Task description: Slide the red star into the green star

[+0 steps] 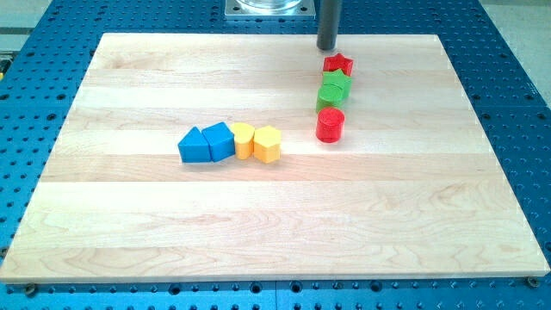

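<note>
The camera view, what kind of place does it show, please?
Probably a robotics lab bench: a pale wooden board lies on a blue perforated metal table, small coloured blocks such as the red star block sit on it, and my tip stands just behind that star.

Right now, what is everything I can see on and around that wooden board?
red star: one, red, near the view's top right, at the top of a column of blocks.
green blocks: two, green, stacked closely just below the red star, touching it; shapes hard to tell apart.
red cylinder: one, red, at the bottom of that column.
blue blocks: two, blue, left of centre, side by side; the left one looks triangular.
yellow blocks: two, yellow, right beside the blue ones, in the same row.
wooden board: one, pale wood, fills most of the view.
blue perforated table: one, blue, around the board.
my tip: one, dark rod, just behind and slightly left of the red star.
</note>
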Motion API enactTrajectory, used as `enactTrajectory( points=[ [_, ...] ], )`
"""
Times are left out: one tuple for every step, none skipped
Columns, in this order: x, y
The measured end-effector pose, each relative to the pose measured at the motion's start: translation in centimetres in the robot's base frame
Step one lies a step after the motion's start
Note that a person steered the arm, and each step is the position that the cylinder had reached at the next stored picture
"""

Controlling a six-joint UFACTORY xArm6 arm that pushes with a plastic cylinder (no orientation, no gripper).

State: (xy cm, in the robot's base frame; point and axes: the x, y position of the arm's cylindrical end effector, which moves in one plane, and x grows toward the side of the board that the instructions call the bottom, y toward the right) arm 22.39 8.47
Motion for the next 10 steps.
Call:
enactTrajectory(
  points=[
    [4.8,-0.2],
    [5.4,0.8],
    [5.3,6.2],
    [5.3,9.8],
    [5.3,12.1],
    [4.6,12.1],
    [3.6,8.5],
    [5.2,6.5],
    [8.4,6.7],
    [12.4,6.7]
  ],
)
